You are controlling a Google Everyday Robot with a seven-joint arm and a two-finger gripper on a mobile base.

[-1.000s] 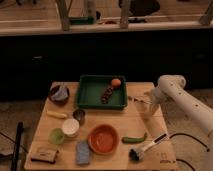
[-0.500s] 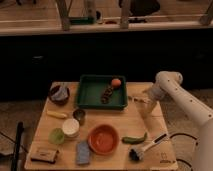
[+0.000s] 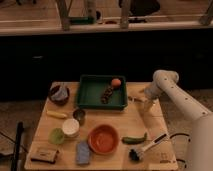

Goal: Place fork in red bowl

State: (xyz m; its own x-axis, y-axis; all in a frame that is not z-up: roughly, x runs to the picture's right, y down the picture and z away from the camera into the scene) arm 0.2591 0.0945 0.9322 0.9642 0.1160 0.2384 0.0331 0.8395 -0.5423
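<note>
At right side of counter (image 3: 156,126), tool (image 3: 144,101) hangs low just beside right wall of green tray (image 3: 88,98); open or closed, cannot tell. Thin dark brown sliver at tool's left, likely fork (image 3: 133,98), close to tray's edge; held or lying, cannot tell. Red bowl (image 3: 103,138) well apart, near centre, holding nothing. Right of bowl, green vegetable (image 3: 134,139); nearer, white-handled brush (image 3: 145,148). Left of bowl, white cup (image 3: 70,127). Far left, dark bowl (image 3: 59,94).
</note>
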